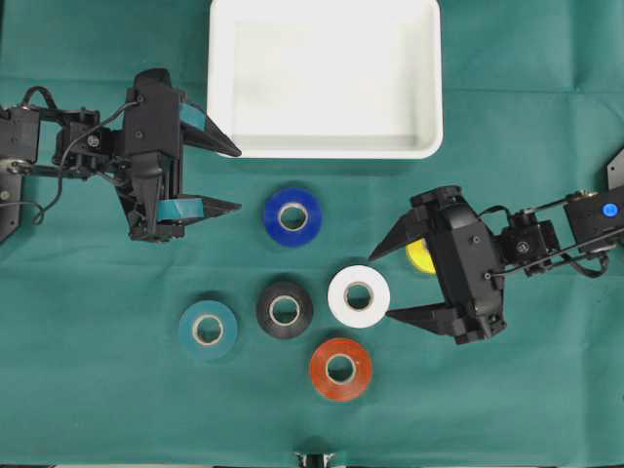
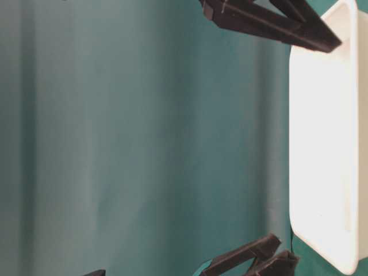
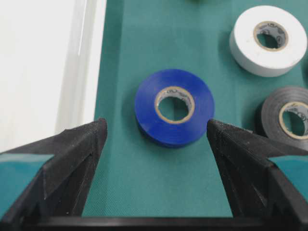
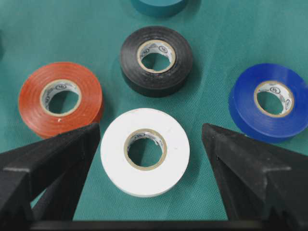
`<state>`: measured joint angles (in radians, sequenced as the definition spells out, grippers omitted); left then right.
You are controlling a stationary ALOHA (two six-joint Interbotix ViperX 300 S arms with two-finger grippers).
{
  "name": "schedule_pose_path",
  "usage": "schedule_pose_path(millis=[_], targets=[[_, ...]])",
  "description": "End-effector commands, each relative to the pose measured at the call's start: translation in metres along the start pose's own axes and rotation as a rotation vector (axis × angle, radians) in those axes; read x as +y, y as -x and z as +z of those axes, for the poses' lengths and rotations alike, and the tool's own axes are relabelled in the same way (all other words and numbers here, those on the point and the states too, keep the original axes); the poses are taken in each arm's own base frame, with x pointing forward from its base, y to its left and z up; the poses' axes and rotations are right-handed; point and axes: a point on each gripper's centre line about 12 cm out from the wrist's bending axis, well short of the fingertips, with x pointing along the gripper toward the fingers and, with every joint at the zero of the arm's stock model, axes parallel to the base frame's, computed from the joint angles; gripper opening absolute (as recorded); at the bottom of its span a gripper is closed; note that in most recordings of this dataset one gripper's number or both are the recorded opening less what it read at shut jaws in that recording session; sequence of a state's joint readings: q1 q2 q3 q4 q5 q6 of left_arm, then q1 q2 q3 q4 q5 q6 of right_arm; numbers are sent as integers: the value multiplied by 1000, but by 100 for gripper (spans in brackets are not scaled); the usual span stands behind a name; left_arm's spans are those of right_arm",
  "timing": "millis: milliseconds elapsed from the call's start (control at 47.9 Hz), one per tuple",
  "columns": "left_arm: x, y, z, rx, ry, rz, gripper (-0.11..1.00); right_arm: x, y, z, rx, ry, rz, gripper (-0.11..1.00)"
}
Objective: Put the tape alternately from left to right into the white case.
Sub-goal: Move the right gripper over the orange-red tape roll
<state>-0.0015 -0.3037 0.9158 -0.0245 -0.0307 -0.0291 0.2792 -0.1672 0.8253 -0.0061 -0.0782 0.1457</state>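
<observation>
Six tape rolls flat on the green-covered bench (image 1: pixel 97 409), none inside the white case (image 1: pixel 224 88) at the far edge. Blue roll (image 1: pixel 292 215) nearest the case, just right of the left tool (image 1: pixel 222 177), spread wide and empty. White roll (image 1: pixel 358 295) between the splayed fingers of the right tool (image 1: pixel 400 283), also released, yellow roll (image 1: pixel 419 258) half hidden beneath. Black roll (image 1: pixel 285 309), teal roll (image 1: pixel 208 330) and orange-red roll (image 1: pixel 340 369) nearer.
</observation>
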Motion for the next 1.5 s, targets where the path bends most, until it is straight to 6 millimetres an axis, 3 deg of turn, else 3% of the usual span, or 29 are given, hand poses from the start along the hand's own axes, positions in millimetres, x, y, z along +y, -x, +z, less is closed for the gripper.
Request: schedule_pose_path(millis=[0,230,751,1482], targets=[[0,2,9,-28,5,0,89,5,1,13,-34,3,11,77],[0,2,9,-29,5,0,89,14,-9,15,-10,17,30,77],[0,2,7,-25,5,0,89,42,-60,20,185,61,48,75],[0,2,0,-6,6,0,89,52,-103,17,294,43,36,75]])
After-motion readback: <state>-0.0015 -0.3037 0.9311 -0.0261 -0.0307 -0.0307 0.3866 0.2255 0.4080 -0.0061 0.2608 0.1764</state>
